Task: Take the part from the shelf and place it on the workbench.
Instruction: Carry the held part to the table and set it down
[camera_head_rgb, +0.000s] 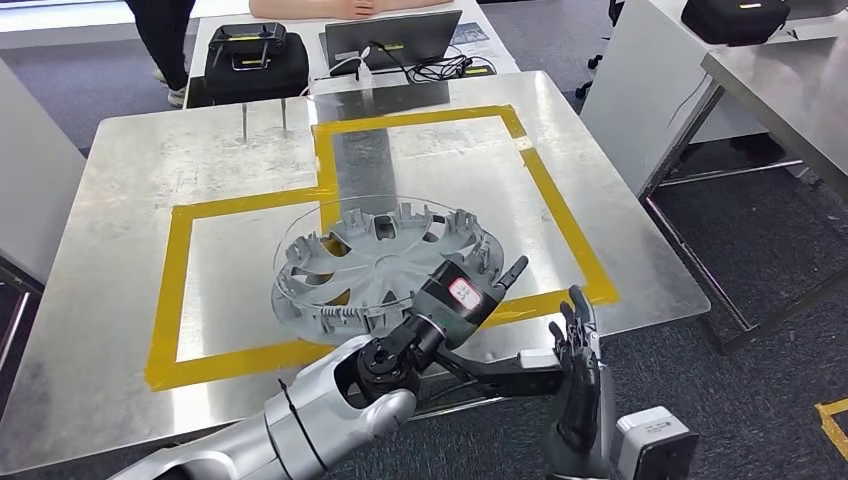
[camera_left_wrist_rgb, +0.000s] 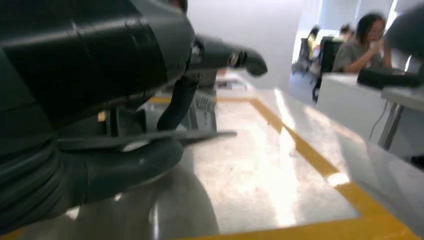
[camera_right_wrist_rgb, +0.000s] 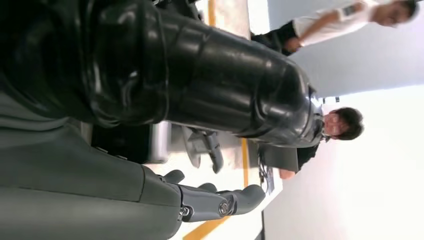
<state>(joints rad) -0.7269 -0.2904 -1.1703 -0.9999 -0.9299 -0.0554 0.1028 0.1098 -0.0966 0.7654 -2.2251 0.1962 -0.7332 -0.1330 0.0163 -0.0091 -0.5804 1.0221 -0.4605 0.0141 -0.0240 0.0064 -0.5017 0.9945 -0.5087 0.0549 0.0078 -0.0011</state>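
Above the worktop is the part (camera_head_rgb: 385, 262), a grey wheel cover held over yellow tape, so placement isn't done yet. Left hand (camera_head_rgb: 462, 296) grips its near rim, prob. steadying before release. Right hand (camera_head_rgb: 577, 365) beside, fingers apart, holding nothing.

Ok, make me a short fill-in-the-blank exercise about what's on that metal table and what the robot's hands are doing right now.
1. The grey wheel cover is held above the metal workbench, over lines of ____ tape.
2. The robot's ____ hand holds the wheel cover's near edge.
3. The right hand is held off the table's near edge and holds ____.
4. Beyond the workbench, an open ____ sits on a white table.

Missing words: yellow; left; nothing; laptop
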